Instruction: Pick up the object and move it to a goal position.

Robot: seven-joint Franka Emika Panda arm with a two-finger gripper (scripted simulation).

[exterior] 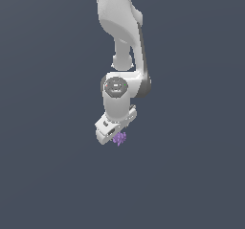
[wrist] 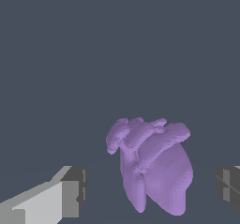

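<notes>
surroundings: plain dark grey-blue field in both views, nothing else near the arm (exterior: 125,36) and nothing standing between the tool (exterior: 114,136) and the clump (exterior: 119,138). no worktop edge can be made out; the grey is uniform. writing: none legible; the only mark is a round grey disc with small coloured dots on the wrist joint, too small to read. exterior view: white arm hangs from the top edge, wrist tilted, tool pointing down and toward that view's left. the purple clump sits right at the tool's tip, on its lower side toward the exterior view's right, much smaller than the tool. wrist view: clump (wrist: 157,169) lies between the two fingers (wrist: 70,192), jagged ridges on one end, smoother rounded body below. tool is spread wide, grey gap visible on both sides of the clump, pads not touching it.
</notes>
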